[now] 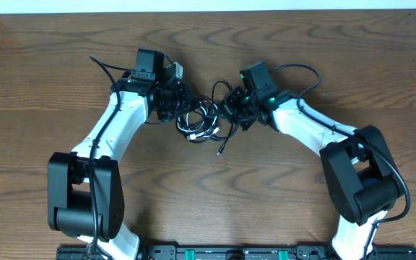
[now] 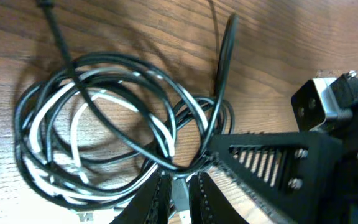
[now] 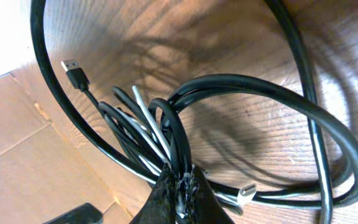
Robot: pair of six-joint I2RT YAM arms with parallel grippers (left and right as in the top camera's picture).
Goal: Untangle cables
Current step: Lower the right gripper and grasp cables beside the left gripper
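1. Roughly at mid-table, the cable tangle (image 1: 202, 123) is partly lifted off the wooden table (image 1: 302, 43), directly between the two arms
2. It is a loose round coil: the black cord (image 2: 123, 60) makes several wide loops, and the white cord (image 2: 73, 137) winds inside them, crossing under and over
3. One black tail trails out of the coil toward the near edge of the table, and a black USB plug (image 3: 74, 71) lies free just beside the bunched strands
4. The right gripper (image 3: 180, 186) is pressed together on a gathered bunch of black strands with at least one pale strand among them, at the coil's right side
5. The left gripper (image 2: 179, 186) sits at the coil's upper-left rim; its fingers stand close with a narrow gap, strands crossing at the tips, and I cannot tell whether it is pinching them or loose
6. The coil's spread runs left to right between the grippers, so parting the loops probably means drawing the arms away from each other along that line; both are about equally near
7. Hidden: which cord each finger pair really has, the crossings under the fingertips, and most of the white cord's plug ends
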